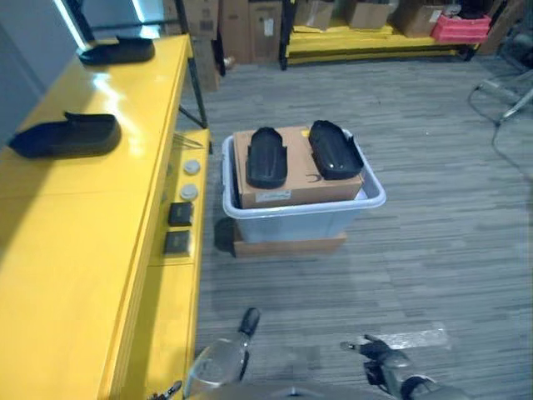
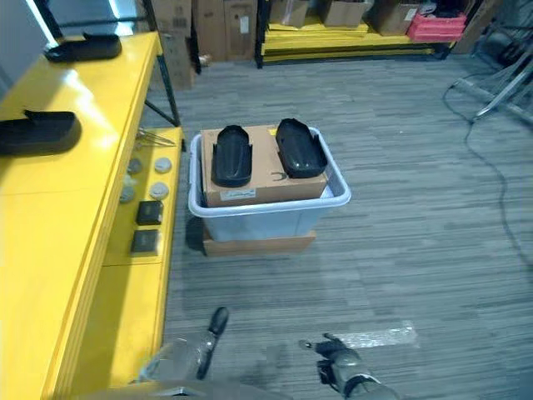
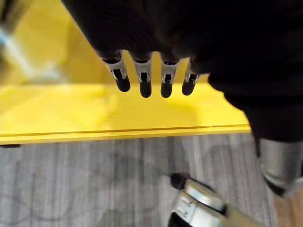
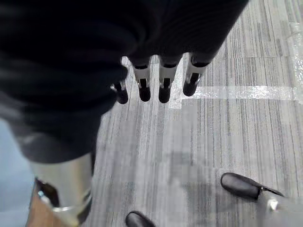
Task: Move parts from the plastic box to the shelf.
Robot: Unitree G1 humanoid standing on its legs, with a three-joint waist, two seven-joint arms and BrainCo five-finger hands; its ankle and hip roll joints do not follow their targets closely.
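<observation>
A pale plastic box (image 1: 293, 223) stands on the floor in front of me, with a cardboard box (image 1: 283, 190) inside it. Two black moulded parts lie on the cardboard, one on the left (image 1: 266, 156) and one on the right (image 1: 335, 150). Along my left runs the yellow shelf (image 1: 92, 225), where two more black parts rest, one nearer (image 1: 68, 135) and one at the far end (image 1: 117, 52). My left hand (image 1: 218, 362) hangs low beside the shelf, its fingers (image 3: 144, 82) straight and empty. My right hand (image 1: 385, 360) hangs low over the floor, fingers (image 4: 163, 85) straight, holding nothing.
Small black blocks (image 1: 179, 214) and round discs (image 1: 191, 167) sit on the shelf's lower ledge. A brown board (image 1: 287, 246) lies under the plastic box. Cardboard boxes on a yellow rack (image 1: 366, 42) and a red crate (image 1: 460, 27) line the back. A metal frame (image 1: 508, 92) stands at right.
</observation>
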